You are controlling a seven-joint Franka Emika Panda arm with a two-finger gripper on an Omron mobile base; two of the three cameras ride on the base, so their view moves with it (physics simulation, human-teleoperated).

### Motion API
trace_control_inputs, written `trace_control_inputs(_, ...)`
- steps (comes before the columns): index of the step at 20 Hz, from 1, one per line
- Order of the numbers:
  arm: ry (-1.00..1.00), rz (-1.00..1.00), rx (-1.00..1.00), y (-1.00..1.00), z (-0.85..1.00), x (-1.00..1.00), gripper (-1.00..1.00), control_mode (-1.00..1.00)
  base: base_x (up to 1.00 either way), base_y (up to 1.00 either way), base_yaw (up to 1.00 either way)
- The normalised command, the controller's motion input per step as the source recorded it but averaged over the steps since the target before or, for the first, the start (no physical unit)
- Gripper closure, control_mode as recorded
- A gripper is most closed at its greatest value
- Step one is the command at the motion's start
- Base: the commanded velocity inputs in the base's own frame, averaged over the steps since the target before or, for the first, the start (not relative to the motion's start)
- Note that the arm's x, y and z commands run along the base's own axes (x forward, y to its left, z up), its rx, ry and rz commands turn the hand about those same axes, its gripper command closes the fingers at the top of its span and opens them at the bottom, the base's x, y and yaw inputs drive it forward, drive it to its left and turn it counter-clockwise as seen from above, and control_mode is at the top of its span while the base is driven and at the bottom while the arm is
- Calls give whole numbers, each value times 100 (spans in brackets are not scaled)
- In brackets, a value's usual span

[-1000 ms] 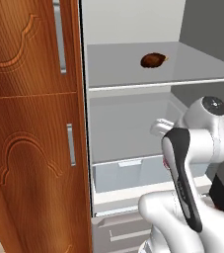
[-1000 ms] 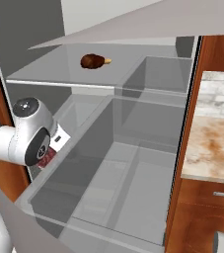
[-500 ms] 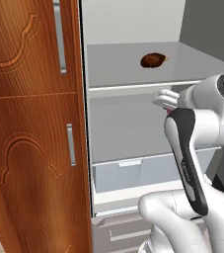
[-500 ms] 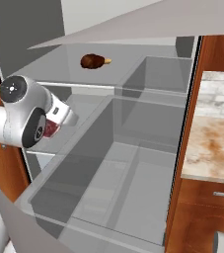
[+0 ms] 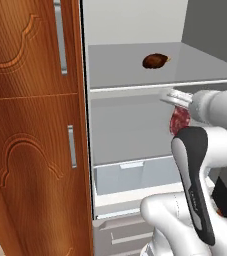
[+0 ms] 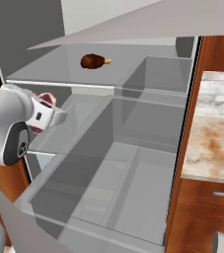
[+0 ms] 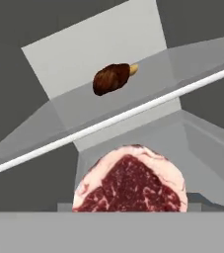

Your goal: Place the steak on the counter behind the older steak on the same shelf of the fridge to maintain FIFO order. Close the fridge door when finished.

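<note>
Fingers of the gripper (image 5: 177,117) are probably clamped on the steak (image 7: 130,185), tips hidden. The older steak (image 7: 111,78) sits above and ahead on the shelf (image 7: 133,114), so height's needed to clear that edge.

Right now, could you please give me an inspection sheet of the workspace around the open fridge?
Surface: shelf, light grey, thin pale front edge.
Job's things: older steak lies on the shelf; the steak, red and marbled, is carried below the shelf's edge.
Clutter: nothing seen.
Grippers: gripper shut on the steak, in front of the fridge.
Cables: nothing seen.
Surroundings: wooden cabinet to the left; counter to the right.
</note>
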Motion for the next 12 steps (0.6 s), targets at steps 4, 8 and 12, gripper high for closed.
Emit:
trace_control_inputs(4,-28,-2,-2,0,89,-5,100,-100,0,0,0)
trace_control_inputs(8,-22,-1,-1,0,97,0,100,-100,0,0,0)
trace_control_inputs(12,-10,-3,0,-2,87,21,100,-100,0,0,0)
